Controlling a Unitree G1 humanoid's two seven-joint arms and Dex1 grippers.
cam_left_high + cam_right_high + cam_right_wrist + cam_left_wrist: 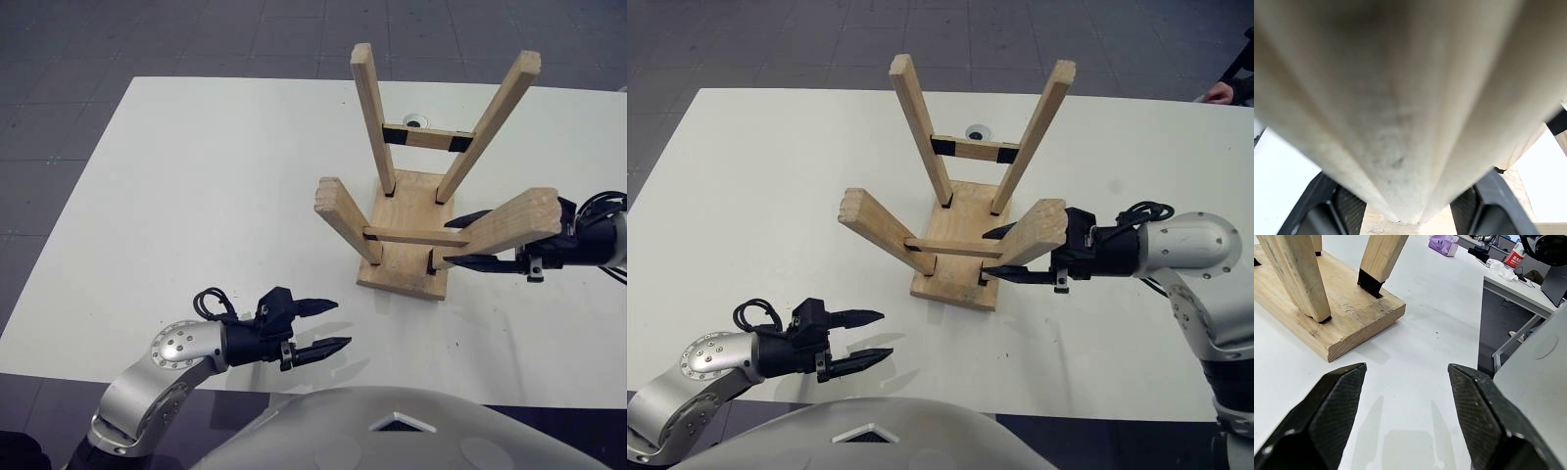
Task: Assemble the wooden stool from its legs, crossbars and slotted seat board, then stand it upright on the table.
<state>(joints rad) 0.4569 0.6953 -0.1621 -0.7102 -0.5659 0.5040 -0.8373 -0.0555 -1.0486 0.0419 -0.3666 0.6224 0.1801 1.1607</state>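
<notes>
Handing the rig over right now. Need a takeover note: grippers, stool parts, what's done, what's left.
Left gripper: open, empty, low over the near edge of the white table.
Right gripper: shut on the near right pale wooden leg.
Stool: upside down. The flat pale wooden slotted seat board lies on the table. The other three legs also stand in it. Two thin wooden crossbars join the far and near leg pairs.
Done: assembly, except that the near right leg is not fully seated yet.
Left: seat that leg fully, flip the stool and stand it upright.
</notes>
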